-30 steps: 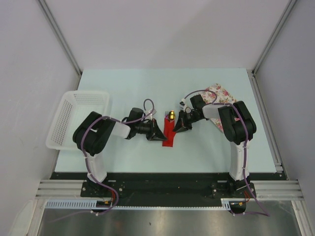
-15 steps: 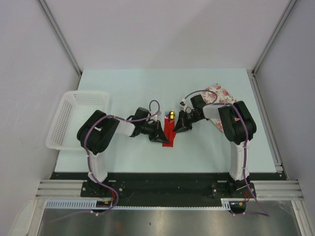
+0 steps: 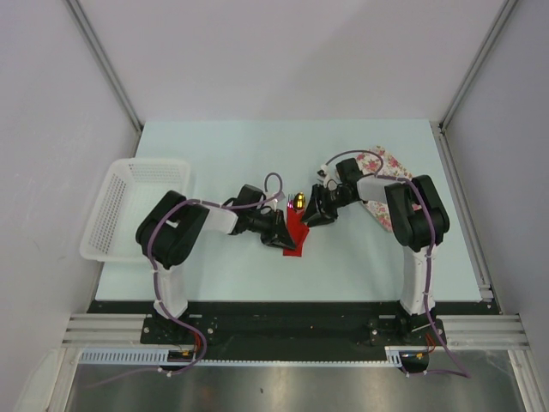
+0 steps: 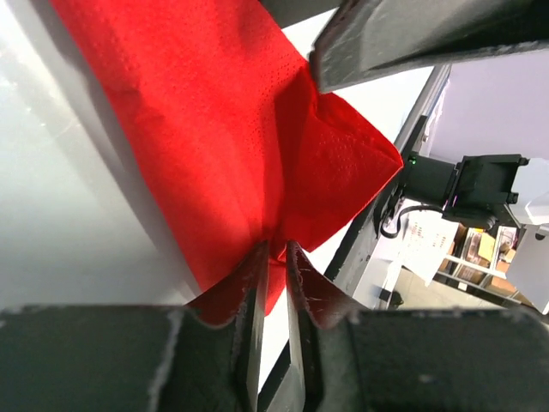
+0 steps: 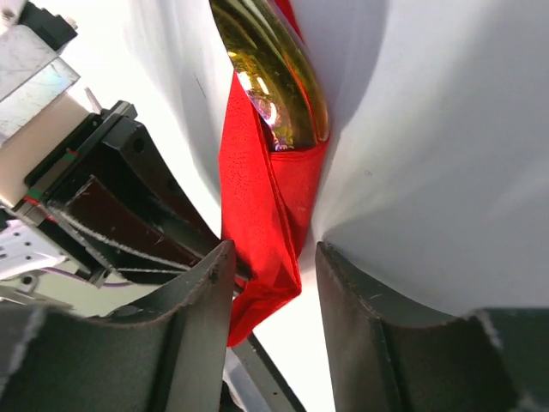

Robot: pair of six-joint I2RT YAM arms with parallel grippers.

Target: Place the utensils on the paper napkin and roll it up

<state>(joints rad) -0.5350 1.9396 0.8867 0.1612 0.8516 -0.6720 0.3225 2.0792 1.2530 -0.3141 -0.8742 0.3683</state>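
One spoon shows its gold bowl at the far end of the paper napkin; the tines of a fork show beside it. The napkin lies mid-tabletop, folded into a narrow, loose bundle, so loading looks done and rolling looks partway. Your left end effector is slightly open at the red paper. Your right end effector straddles the bundle, fingers apart, not squeezing. You have yet to tighten the roll.

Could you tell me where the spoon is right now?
Top view: the spoon sticks out the far end of the red napkin, between the left gripper and right gripper.
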